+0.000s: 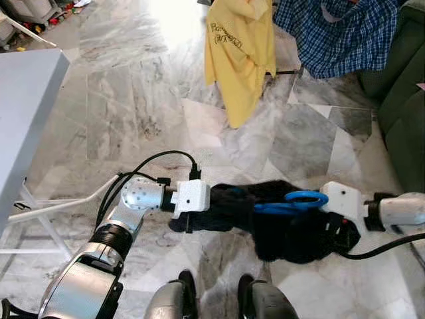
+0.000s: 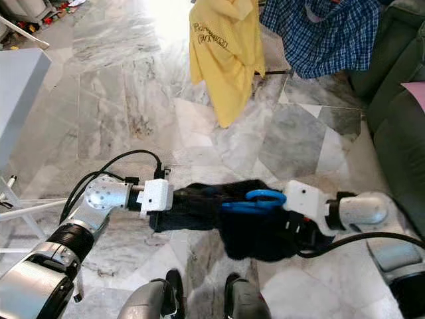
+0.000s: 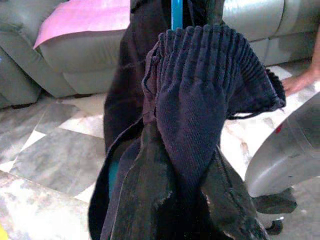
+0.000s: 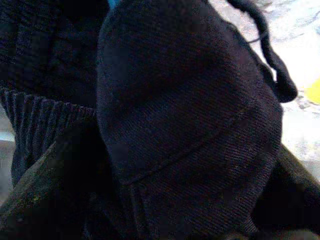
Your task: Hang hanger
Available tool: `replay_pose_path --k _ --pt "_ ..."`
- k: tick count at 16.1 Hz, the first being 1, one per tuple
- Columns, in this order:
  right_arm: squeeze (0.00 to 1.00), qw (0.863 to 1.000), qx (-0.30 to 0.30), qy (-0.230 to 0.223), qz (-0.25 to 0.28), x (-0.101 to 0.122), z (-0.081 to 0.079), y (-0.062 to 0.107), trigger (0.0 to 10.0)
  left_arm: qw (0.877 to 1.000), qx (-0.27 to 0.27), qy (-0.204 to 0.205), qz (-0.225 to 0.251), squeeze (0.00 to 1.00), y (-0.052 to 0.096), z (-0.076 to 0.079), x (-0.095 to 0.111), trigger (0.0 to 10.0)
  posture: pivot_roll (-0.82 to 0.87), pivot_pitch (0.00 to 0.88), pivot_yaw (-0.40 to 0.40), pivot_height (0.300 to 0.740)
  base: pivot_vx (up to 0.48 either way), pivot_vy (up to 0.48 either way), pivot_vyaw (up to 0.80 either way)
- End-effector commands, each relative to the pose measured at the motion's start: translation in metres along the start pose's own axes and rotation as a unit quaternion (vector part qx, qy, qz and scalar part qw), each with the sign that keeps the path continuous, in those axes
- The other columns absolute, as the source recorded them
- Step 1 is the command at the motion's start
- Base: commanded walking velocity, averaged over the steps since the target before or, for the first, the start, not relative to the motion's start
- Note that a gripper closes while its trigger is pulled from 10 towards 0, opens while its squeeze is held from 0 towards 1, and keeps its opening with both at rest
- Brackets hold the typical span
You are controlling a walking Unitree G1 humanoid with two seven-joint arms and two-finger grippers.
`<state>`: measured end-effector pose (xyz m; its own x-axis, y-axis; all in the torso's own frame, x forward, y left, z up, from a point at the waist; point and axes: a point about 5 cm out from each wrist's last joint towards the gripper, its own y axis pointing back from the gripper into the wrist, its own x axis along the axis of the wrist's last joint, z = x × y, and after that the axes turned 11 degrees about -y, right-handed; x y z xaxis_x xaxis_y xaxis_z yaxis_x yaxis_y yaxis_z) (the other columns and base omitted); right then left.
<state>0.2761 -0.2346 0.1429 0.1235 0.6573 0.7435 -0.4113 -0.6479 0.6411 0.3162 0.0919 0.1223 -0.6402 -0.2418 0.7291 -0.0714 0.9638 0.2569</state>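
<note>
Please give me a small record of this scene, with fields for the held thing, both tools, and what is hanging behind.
held thing: dark garment on a blue hanger, stretched between the two arms over the marble floor
left tool: at the garment's left end, fingers buried in cloth
right tool: at the right end beside the hanger, fingers covered
hanging behind: yellow shirt and blue checked shirt
right side: green sofa
left side: grey table
</note>
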Motion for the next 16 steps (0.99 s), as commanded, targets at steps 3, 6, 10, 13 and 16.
replay_pose_path --k 3,6,10,13,16 --pt "0.00 0.999 0.044 0.004 0.026 0.011 -0.009 -0.013 0.0 0.998 0.017 -0.034 0.042 0.00 -0.007 -0.006 0.012 0.0 -0.20 0.267 0.083 0.740 0.000 0.000 0.00" --pt "0.00 0.998 0.049 0.001 0.037 0.015 -0.009 -0.011 0.0 0.998 0.015 -0.036 0.045 0.00 -0.008 -0.005 0.012 0.0 -0.21 0.265 0.084 0.740 0.000 0.000 0.00" --pt "0.00 0.996 0.065 -0.018 0.051 0.017 -0.014 -0.010 0.0 0.998 0.018 -0.033 0.048 0.00 -0.010 -0.005 0.013 0.0 -0.21 0.266 0.086 0.740 0.000 0.000 0.00" --pt "0.00 0.994 0.086 -0.030 0.057 0.019 -0.019 -0.010 0.0 0.998 0.019 -0.032 0.050 0.00 -0.011 -0.004 0.012 0.0 -0.22 0.267 0.087 0.740 0.000 0.000 0.00" --pt "0.00 0.990 0.114 -0.054 0.068 0.023 -0.025 -0.008 0.0 0.998 0.023 -0.031 0.050 0.00 -0.011 -0.004 0.012 0.0 -0.22 0.267 0.083 0.740 0.000 0.000 0.00"
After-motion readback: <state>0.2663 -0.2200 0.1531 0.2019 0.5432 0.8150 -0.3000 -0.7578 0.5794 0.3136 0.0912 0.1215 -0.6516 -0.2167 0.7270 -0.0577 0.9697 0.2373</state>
